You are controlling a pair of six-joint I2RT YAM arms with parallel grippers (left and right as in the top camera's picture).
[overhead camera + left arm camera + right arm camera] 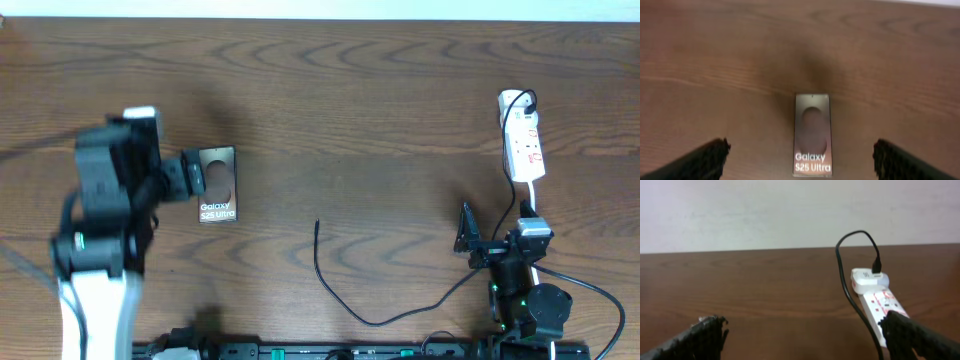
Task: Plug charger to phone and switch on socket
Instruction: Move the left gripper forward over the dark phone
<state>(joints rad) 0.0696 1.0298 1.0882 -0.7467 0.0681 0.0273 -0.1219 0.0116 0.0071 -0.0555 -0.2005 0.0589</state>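
Observation:
The phone (218,190) lies flat at the left of the table, bronze face up with white "Galaxy S25 Ultra" lettering. In the left wrist view the phone (812,125) lies between and just beyond my fingers. My left gripper (186,172) (801,147) is open and empty, hovering over the phone's left edge. The charger (340,300) is a thin black cable with its free tip (317,225) lying mid-table, apart from the phone. The white socket (522,140) (879,301) lies at the far right. My right gripper (497,228) (802,330) is open and empty, just short of the socket.
A white adapter (865,278) sits in the socket's far end with the black cable (841,275) looping out of it. A pale wall (790,210) rises behind the table's far edge. A black rail (350,351) runs along the front edge.

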